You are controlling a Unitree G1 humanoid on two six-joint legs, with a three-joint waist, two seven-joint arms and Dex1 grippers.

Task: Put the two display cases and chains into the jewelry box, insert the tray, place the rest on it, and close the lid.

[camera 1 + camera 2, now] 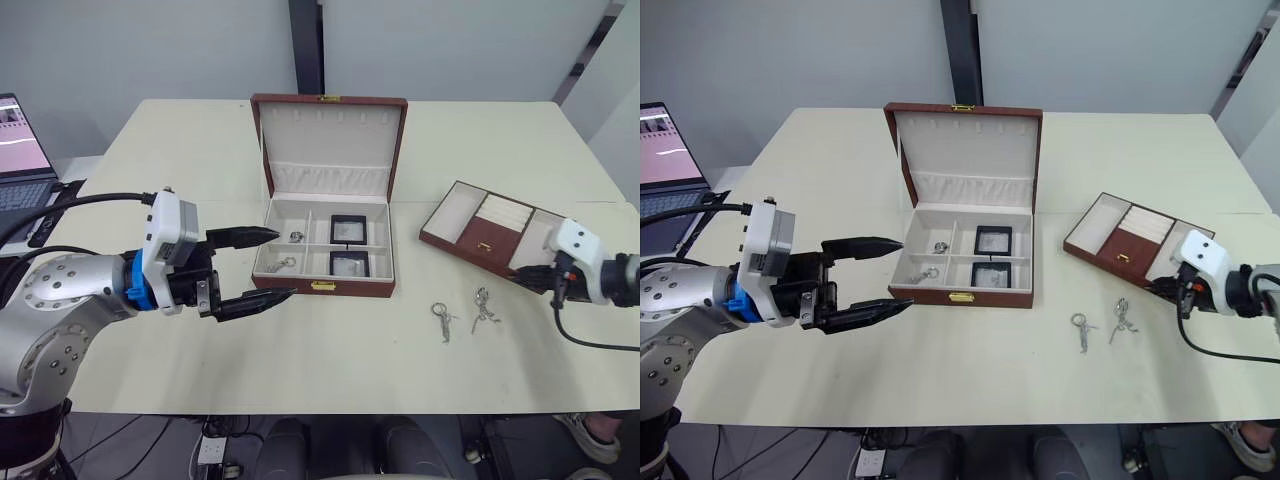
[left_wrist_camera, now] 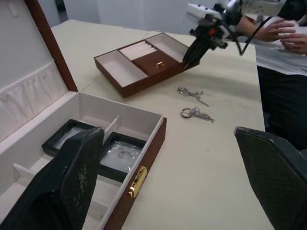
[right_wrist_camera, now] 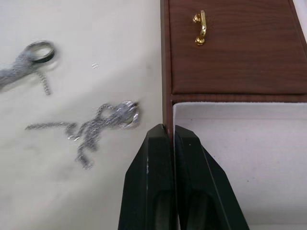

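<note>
Box: jewelry box (image 1: 330, 285) is sitting open mid-table toward the far edge, lid (image 1: 330, 140) upright, two display cases (image 1: 348, 228) lying inside.
Tray: tray (image 1: 462, 247) is being moved near the right edge.
Right gripper (image 3: 169, 132): fingers are pinching the tray wall.
Left gripper (image 1: 262, 265): fingers are standing apart, empty, beside the box.
Chains: chains (image 1: 464, 315) are lying toward the table's near edge.

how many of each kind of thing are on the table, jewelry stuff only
jewelry box: 1
tray: 1
display cases, both in the box: 2
silvery pieces in the box's left compartments: 2
silvery pieces loose on the table: 2
total: 8
</note>
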